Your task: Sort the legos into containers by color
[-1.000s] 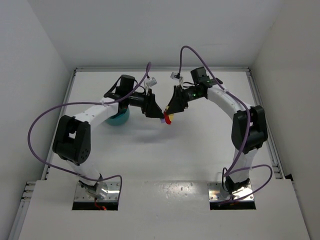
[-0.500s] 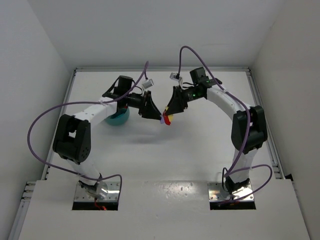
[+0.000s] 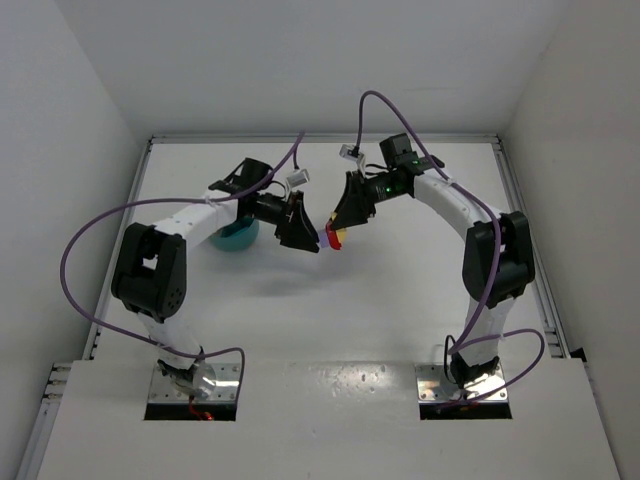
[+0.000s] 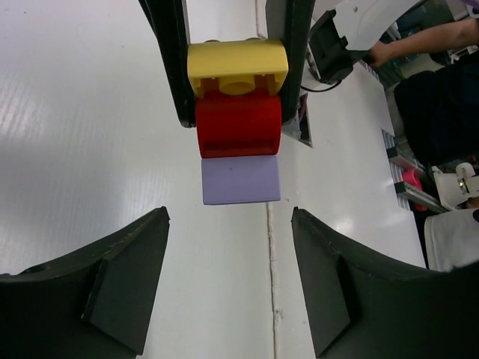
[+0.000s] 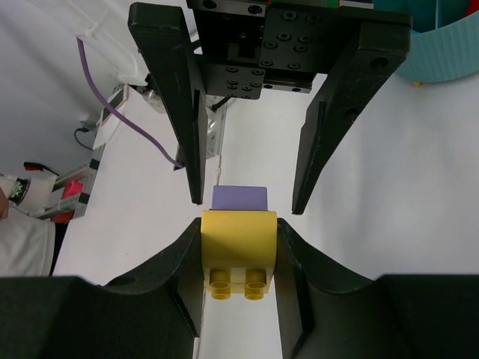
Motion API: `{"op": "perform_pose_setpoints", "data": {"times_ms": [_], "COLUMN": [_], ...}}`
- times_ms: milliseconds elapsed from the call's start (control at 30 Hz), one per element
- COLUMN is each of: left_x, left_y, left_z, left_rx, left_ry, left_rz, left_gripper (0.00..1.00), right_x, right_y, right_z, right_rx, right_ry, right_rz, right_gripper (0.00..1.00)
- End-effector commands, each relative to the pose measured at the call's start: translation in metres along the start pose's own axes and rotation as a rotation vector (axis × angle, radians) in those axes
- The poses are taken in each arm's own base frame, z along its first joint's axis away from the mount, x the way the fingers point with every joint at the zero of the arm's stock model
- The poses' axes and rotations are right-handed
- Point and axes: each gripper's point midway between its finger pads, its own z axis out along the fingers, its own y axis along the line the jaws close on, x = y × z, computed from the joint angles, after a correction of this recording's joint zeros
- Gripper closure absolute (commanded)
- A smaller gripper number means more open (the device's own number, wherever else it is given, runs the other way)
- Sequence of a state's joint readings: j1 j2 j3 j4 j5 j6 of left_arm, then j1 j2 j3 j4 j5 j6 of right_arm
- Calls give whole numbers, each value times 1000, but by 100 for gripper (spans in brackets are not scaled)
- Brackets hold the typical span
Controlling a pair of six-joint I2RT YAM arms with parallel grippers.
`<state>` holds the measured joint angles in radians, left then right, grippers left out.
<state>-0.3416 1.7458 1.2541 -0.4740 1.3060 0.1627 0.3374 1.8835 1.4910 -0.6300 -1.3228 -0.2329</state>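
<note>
Three stacked legos [image 4: 238, 129] — bowl [image 3: 238, 239] mostly hidden.

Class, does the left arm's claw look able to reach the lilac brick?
Probably yes: the left claw is open, facing the lilac brick, which juts free from the stack gripped by the right claw.

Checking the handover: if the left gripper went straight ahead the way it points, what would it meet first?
Probably the lilac brick, the nearest end of the stack in the right gripper; the left gripper's open fingers look lined up around it.
</note>
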Motion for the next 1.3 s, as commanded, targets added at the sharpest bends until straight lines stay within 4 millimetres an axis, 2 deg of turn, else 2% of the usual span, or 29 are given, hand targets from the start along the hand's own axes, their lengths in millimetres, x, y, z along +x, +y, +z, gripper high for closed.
{"op": "perform_pose_setpoints", "data": {"times_ms": [0, 267, 333, 433, 467, 567, 600, 700, 767, 867, 933, 967, 1033, 1167, 1267], "left_x": [-21, -30, -29, -29, -29, -27, -27, -27, -24, -19, -17, -10, -4, 14, 15], "left_y": [-8, -8, -6, -6, -8, -9, -9, -11, -12, -7, -6, -2, 3, 14, 21], "left_z": [-2, 0, 1, 1, 1, 5, 5, 5, 4, 1, -3, -4, -13, -29, -45], "left_rx": [3, -12, -11, -11, -1, 18, 18, 27, 18, -11, -31, -48, -80, -169, -234], "left_ry": [-14, -12, -10, -10, -12, -7, -7, -9, -5, 1, 2, 15, 20, 68, 68], "left_rz": [133, 164, 156, 146, 147, 140, 140, 140, 132, 133, 146, 129, 132, 144, 152], "left_gripper": [26, 26, 30, 40, 48, 57, 64, 76, 81, 82, 83, 83, 85, 87, 88], "right_x": [-16, -15, -13, -12, -12, -12, -13, -13, -12, -16, -14, -20, -14, -11, -8], "right_y": [19, 21, 19, 17, 17, 15, 14, 6, 2, -3, -1, 4, 3, 2, -4], "right_z": [3, 7, 8, 8, 8, 8, 8, 7, 6, -3, -6, -12, -12, -25, -36], "right_rx": [-46, -55, -56, -47, -47, -37, -36, 9, 30, 63, 88, 100, 108, 143, 193], "right_ry": [-19, -12, -11, -7, -8, -4, -6, 9, 17, 8, 18, 8, 13, 20, 34], "right_rz": [-101, -103, -94, -94, -103, -103, -112, -139, -150, -165, -174, -209, -203, -199, -190], "right_gripper": [100, 100, 100, 100, 100, 100, 100, 100, 100, 100, 100, 100, 100, 100, 100]}}
